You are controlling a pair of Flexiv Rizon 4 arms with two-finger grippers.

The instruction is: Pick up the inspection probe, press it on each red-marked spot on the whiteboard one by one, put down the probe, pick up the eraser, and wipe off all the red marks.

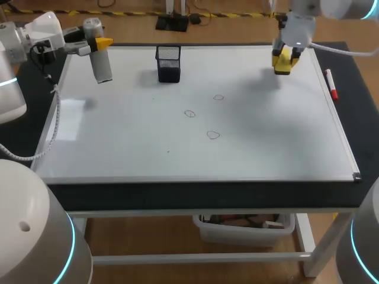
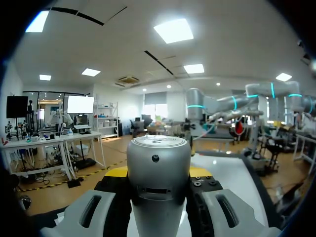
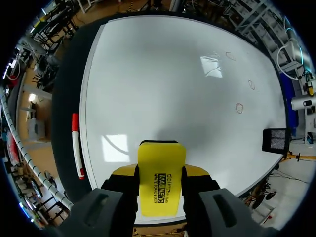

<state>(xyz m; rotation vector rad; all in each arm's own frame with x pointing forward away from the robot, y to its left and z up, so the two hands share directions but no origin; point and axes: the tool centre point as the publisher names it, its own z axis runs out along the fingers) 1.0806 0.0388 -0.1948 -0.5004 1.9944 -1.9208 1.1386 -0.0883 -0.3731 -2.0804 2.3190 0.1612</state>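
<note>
Both are clenched: left hand (image 1: 96,44) on the probe (image 1: 102,66), right hand (image 1: 285,57) on the eraser (image 1: 282,65)

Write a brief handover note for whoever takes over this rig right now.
Left gripper: shut on the probe, over the far left corner of the whiteboard.
Right gripper: shut on the eraser, over the far right corner.
Three red marks sit mid-board, unwiped.
Done: both tools picked up; pressing cannot be confirmed.
To do: put down the probe, wipe the marks.
</note>
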